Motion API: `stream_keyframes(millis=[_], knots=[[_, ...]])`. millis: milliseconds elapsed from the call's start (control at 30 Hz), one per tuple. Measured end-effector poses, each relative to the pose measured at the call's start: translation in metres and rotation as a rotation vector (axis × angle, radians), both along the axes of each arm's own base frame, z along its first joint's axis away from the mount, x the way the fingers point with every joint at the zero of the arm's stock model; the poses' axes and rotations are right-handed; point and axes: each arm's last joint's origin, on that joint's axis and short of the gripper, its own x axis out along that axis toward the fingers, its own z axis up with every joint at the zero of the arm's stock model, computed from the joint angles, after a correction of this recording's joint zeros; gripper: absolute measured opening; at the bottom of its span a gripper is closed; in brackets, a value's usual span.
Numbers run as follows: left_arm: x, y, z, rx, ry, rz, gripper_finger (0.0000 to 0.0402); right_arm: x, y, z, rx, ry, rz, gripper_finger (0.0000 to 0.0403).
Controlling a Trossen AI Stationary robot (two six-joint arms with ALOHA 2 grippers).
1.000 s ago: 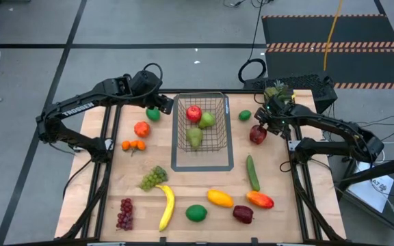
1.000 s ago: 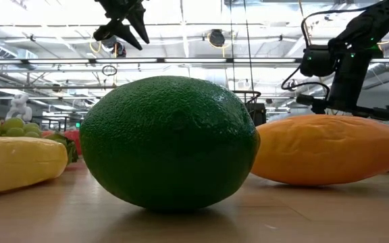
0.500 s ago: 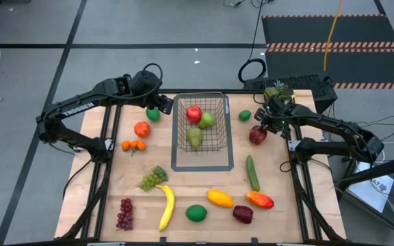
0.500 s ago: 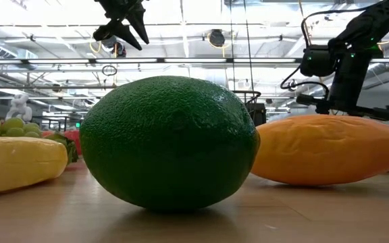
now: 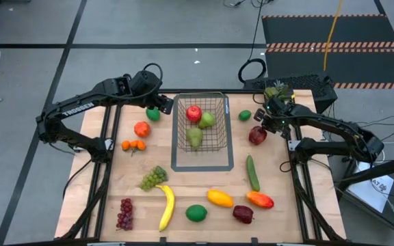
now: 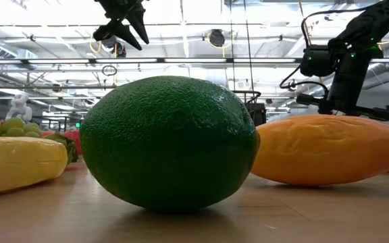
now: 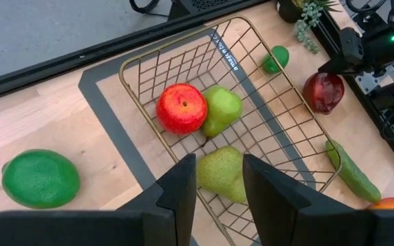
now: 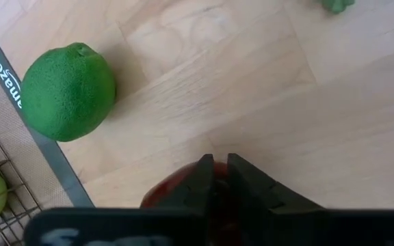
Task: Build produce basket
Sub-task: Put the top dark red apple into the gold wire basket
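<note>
Basket (image 5: 204, 130) already holds an apple and two pears. A dark red apple (image 5: 257, 135) just got pinched by the right gripper (image 5: 261, 127), so it's likely loaded next; the left gripper (image 7: 219, 179) is parked slightly spread above the basket.

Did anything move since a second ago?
Hardly. The right gripper has pinched its fingers together at the dark red apple beside the basket, and the apple nudged slightly. The left gripper still hangs over the basket with a gap between its fingers, holding nothing. All other fruit stayed put.
</note>
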Motion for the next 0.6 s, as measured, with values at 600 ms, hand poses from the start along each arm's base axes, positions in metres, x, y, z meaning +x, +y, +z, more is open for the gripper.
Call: stream_keyframes(millis=[600], knots=[[0.000,0.000,0.000,0.001,0.001,0.001,0.0120,0.012,-0.009,0.007,-0.141,-0.116,0.186,0.0003]])
